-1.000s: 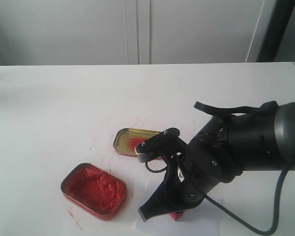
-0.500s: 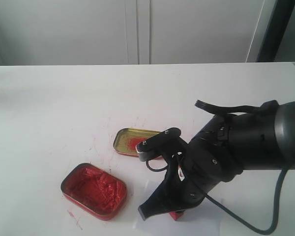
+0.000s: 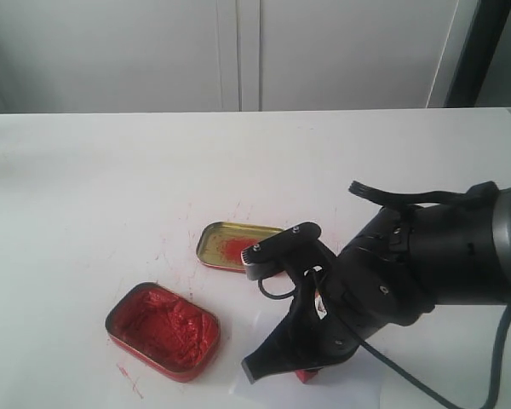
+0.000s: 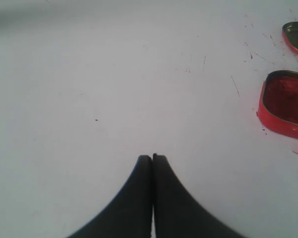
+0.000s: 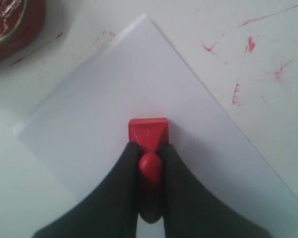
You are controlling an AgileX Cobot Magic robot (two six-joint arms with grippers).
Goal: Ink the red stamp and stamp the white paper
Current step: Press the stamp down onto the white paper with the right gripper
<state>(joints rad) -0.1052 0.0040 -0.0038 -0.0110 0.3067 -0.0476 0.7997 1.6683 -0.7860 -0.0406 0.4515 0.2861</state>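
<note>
My right gripper (image 5: 149,148) is shut on the knob of the red stamp (image 5: 148,132). The stamp's square block rests face down on the white paper (image 5: 109,109), near the sheet's middle. In the exterior view the same gripper (image 3: 294,368) stands low at the front edge, with a sliver of the red stamp (image 3: 305,375) showing under the fingers and the white paper (image 3: 358,388) beneath it. No print shows on the paper. My left gripper (image 4: 152,157) is shut on nothing above bare table, well away from the tins.
The rectangular tin of red ink (image 3: 163,331) lies just left of the paper. A gold tin with a red smear (image 3: 232,245) sits behind the right arm. Both tins, the ink tin (image 4: 287,109) and the gold tin (image 4: 297,34), show in the left wrist view. Red ink streaks mark the table.
The right arm has tilted slightly to the right, keeping the stamp held on the paper. The tins have not moved.
</note>
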